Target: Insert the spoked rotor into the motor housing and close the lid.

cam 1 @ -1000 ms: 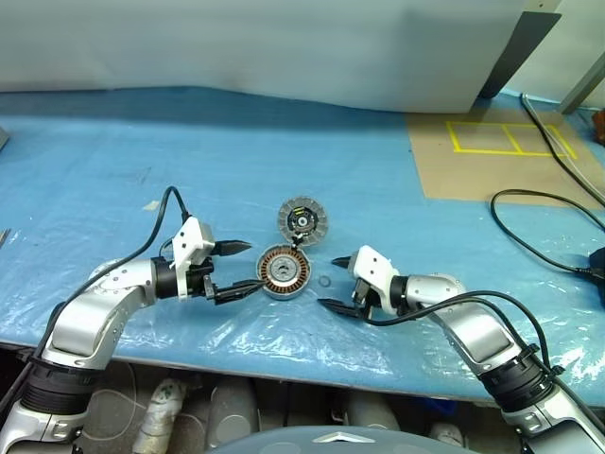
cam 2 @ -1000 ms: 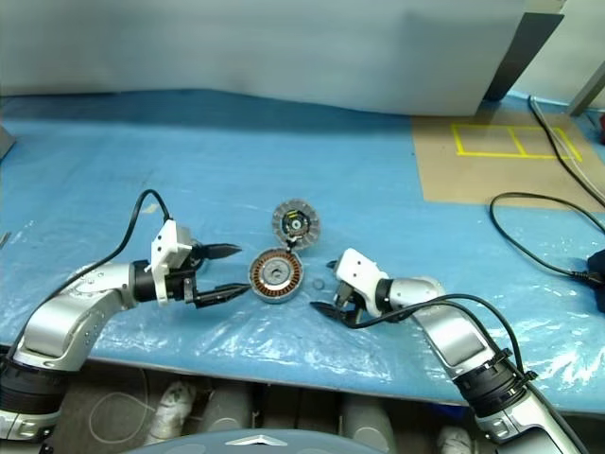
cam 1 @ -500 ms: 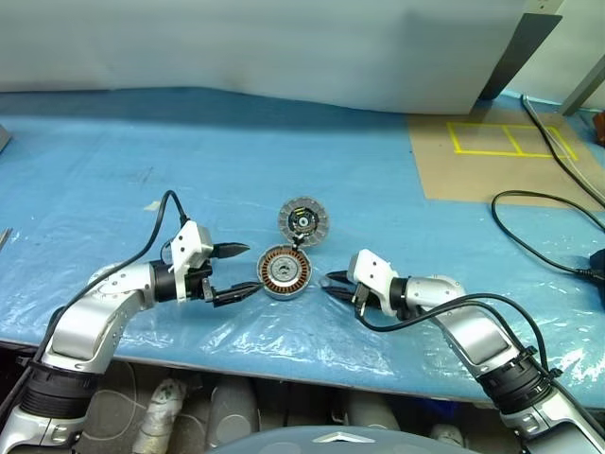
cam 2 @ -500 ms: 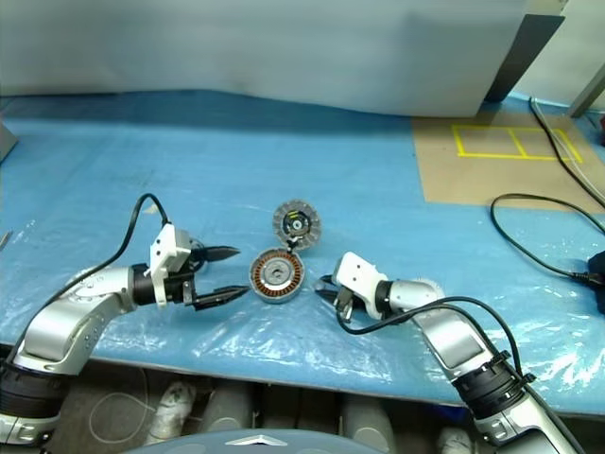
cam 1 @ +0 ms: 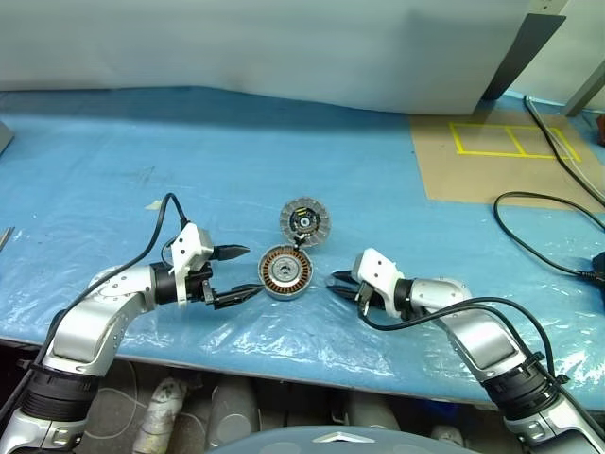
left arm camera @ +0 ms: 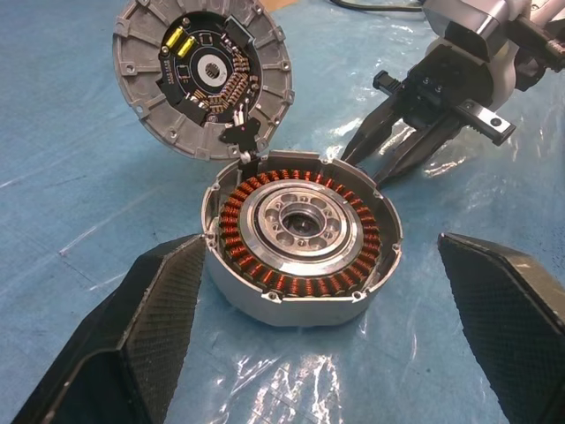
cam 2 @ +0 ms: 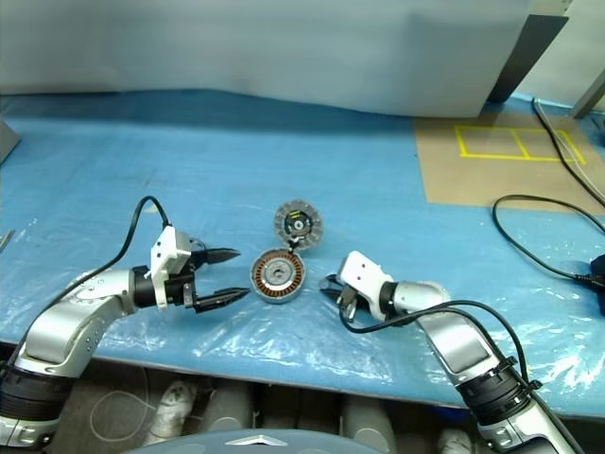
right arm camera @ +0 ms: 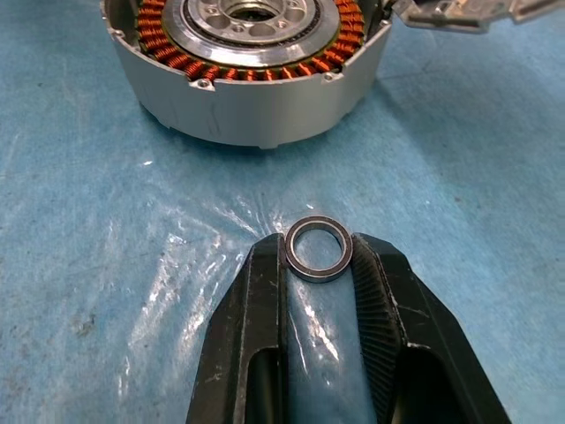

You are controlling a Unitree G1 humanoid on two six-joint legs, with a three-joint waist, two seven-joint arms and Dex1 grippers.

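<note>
Right wrist view: small dark metal ring (right arm camera: 319,248) is pinched between the right gripper (right arm camera: 320,265) fingertips, jaws closed down onto its two sides, ring flat just above the plastic sheet.
Left gripper (cam 1: 238,274): jaws spread wide, nothing held; one finger (left arm camera: 154,309) is seen on each side of the motor housing, apart from it.
Motor housing (cam 1: 285,271): round grey puck with copper-orange windings around a silver centre with a dark bore, sat flat on the worktop (cam 1: 284,151) between the two grippers, open side up.
Lid (cam 1: 304,220): ribbed grey disc with a dark circuit board and yellow parts inside, lying just behind the housing, touching its rim, inner face up, joined to it by short wires.
Spoked rotor: cannot be told apart from the silver centre piece inside the winding ring; not marked.
Worktop cover: blue sheet under clear plastic film.
Far right: brown board with yellow tape rectangles (cam 1: 510,139); black cable (cam 1: 544,248) is looped beside it.
</note>
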